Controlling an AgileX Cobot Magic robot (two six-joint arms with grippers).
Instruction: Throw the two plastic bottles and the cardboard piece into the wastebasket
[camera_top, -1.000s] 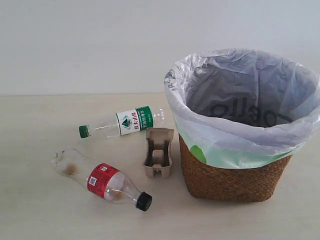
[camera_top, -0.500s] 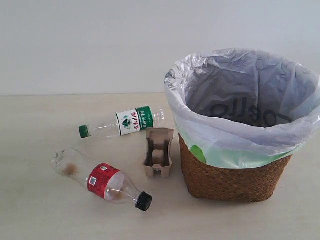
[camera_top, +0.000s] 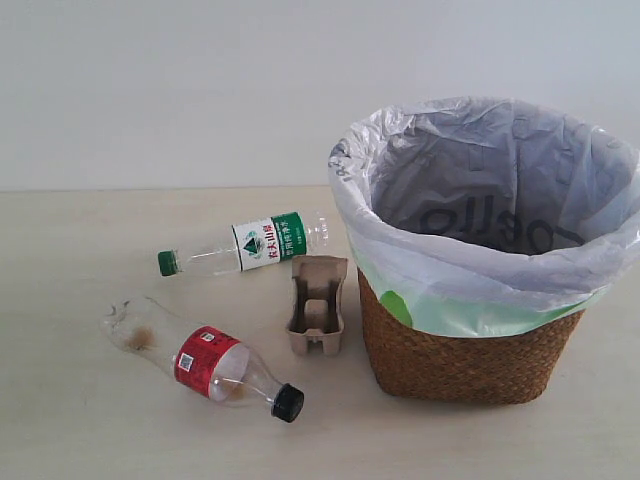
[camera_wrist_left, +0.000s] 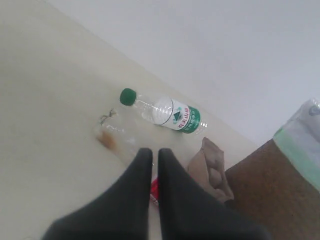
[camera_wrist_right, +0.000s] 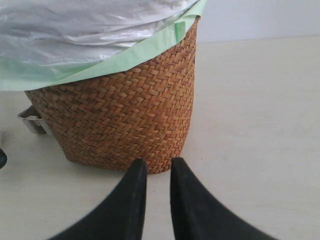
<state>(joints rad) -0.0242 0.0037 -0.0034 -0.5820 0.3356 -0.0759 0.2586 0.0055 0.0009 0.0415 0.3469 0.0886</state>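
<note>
The slim bottle (camera_top: 245, 245) with green cap and white-green label lies on the table left of the wastebasket (camera_top: 470, 355). The wider bottle (camera_top: 200, 358) with red label and black cap lies nearer the front. The cardboard piece (camera_top: 318, 305) rests beside the basket's wicker wall. Neither gripper shows in the exterior view. My left gripper (camera_wrist_left: 155, 150) points toward the wider bottle (camera_wrist_left: 117, 137) from short of it, fingers almost touching, nothing between them, with the slim bottle (camera_wrist_left: 170, 111) and cardboard piece (camera_wrist_left: 212, 167) beyond. My right gripper (camera_wrist_right: 158, 162) faces the wastebasket (camera_wrist_right: 120, 115), holding nothing, its fingers a narrow gap apart.
The pale table (camera_top: 90, 420) runs back to a white wall (camera_top: 160, 90). The basket's white-grey bag (camera_top: 480, 180) folds over its rim, with a green band below it. Bare tabletop (camera_wrist_right: 260, 125) lies beside the basket in the right wrist view.
</note>
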